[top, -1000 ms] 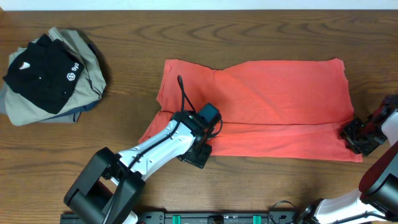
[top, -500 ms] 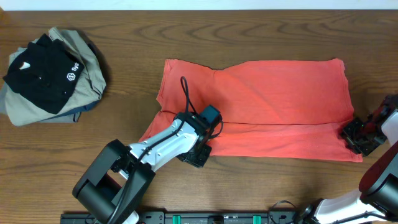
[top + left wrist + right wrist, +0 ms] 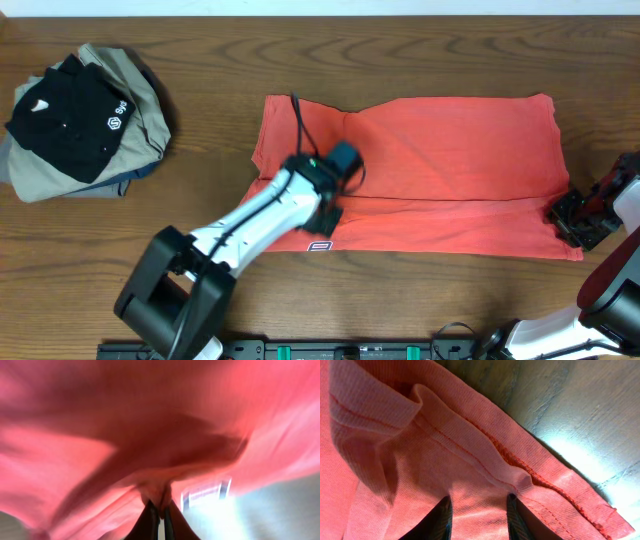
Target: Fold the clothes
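The red T-shirt (image 3: 440,170) lies spread across the middle of the table (image 3: 300,60). The left claw (image 3: 159,516) pinches a bunched fold of it near its lower left. The right claw (image 3: 479,510) grips the hem at the lower right corner.

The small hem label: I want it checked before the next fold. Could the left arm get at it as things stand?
Probably not at once: the left pincer is shut on the coral-red T-shirt, though the hem label lies uncovered beside it.

Black garment (image 3: 62,116) atop khaki-grey garment (image 3: 135,120)
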`<state>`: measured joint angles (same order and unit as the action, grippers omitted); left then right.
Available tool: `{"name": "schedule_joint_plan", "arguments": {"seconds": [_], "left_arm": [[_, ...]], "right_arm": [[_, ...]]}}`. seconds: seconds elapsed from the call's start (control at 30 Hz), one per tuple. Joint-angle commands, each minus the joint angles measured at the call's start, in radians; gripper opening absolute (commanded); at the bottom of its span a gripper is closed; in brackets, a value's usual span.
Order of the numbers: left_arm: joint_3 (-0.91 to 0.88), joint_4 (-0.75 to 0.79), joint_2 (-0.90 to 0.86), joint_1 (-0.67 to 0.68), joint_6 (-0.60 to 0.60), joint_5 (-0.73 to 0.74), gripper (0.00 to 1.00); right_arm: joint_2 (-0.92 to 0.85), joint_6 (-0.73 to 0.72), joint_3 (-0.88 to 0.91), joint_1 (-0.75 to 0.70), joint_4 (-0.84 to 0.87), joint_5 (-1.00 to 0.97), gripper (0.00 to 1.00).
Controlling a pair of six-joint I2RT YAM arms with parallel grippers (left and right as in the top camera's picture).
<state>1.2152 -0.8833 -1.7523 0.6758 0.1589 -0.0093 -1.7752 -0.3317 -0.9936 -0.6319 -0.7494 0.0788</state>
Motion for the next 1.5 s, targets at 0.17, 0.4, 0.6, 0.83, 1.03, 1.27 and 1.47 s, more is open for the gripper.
{"name": "schedule_joint_plan", "arguments": {"seconds": [0.17,0.4,0.6,0.83,1.03,1.27,1.47], "left_arm": [[0.111,0.129,0.019,-0.105,0.037,0.001,0.7],[0.111,-0.051,0.019,-0.185,0.059,-0.037,0.73],[0.101,-0.123,0.019,-0.372,0.208,-0.033,0.73],[-0.004,-0.063,0.018,-0.549,0.241,0.177,0.79],[-0.166,0.044,0.018,-0.592,0.209,0.317,0.8],[-0.31,0.138,0.018,-0.592,0.209,0.327,0.75],[-0.374,0.126,0.017,-0.592,0.211,0.31,0.51]], "right_arm": [[-0.003,0.012,0.013,0.0,0.0,-0.003,0.35],[-0.003,0.02,0.012,0.0,0.014,0.001,0.36],[-0.002,0.077,-0.016,0.0,0.018,0.001,0.4],[0.003,0.158,-0.035,0.0,0.021,0.0,0.48],[0.003,0.233,-0.035,0.0,0.042,-0.034,0.54],[0.002,0.232,-0.032,0.0,0.013,-0.219,0.49],[0.002,0.232,-0.003,-0.003,-0.003,-0.265,0.43]]}}
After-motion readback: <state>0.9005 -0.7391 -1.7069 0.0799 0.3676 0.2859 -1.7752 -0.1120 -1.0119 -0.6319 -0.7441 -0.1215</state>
